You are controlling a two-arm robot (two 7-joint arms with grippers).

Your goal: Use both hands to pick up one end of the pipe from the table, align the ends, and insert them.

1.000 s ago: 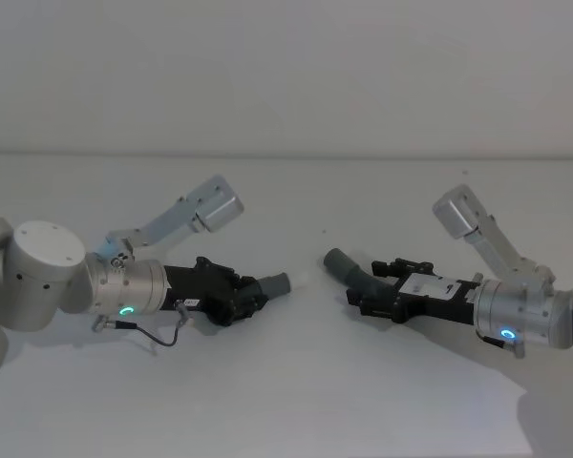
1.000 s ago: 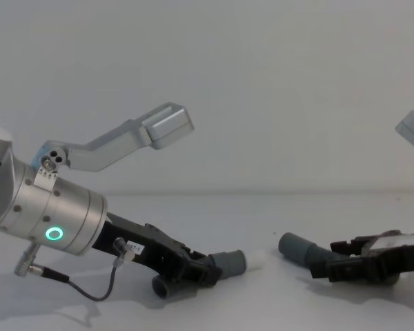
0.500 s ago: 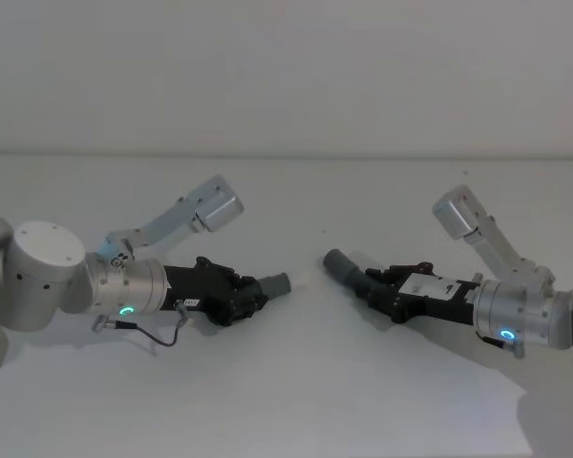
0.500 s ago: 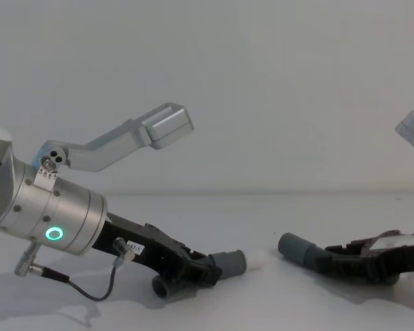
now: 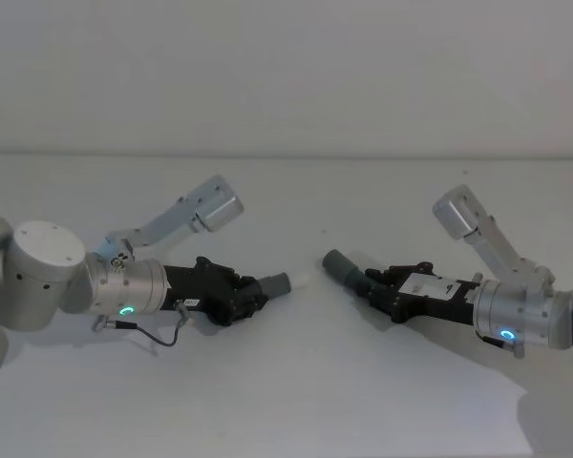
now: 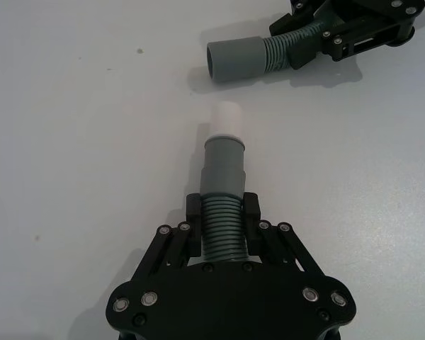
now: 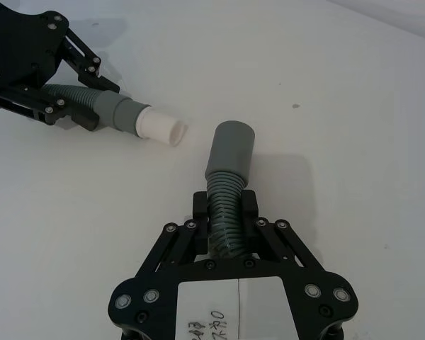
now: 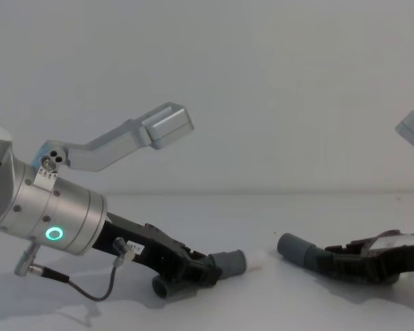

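**Item 1, left gripper**. It sits low over the left half of the table. It is clamped on the ribbed body of the left hose piece, just behind the left cuff.

**Item 2, left hose piece.** Dark-grey corrugated tube ending in a smooth grey cuff. A narrower white tip points toward the table's centre.

**Item 3, right gripper**. It sits low over the right half of the table, closed on the ribs of the right hose piece. Its hold is just behind the plain grey cuff, whose open mouth faces the centre.

**Item 4, the ends.**
- They are near each other but apart, and their axes meet at an angle rather than in line.
- I cannot tell whether either piece is clear of the table.

**Handling, as I judge it.**
- Both pieces look light, so weight should be no concern.
- The corrugated bodies should flex, so a hold far back would let a cuff droop or swing.
- The ribs give the fingers purchase, whereas the smooth cuffs would likely slip.
- I rate the present holds, on the ribs close behind each cuff, as the right place.
- The cuffs look stiff, so I expect the white tip to enter the grey mouth only once both axes are in line.
- Pushing at an angle would likely bend the hose rather than seat it.
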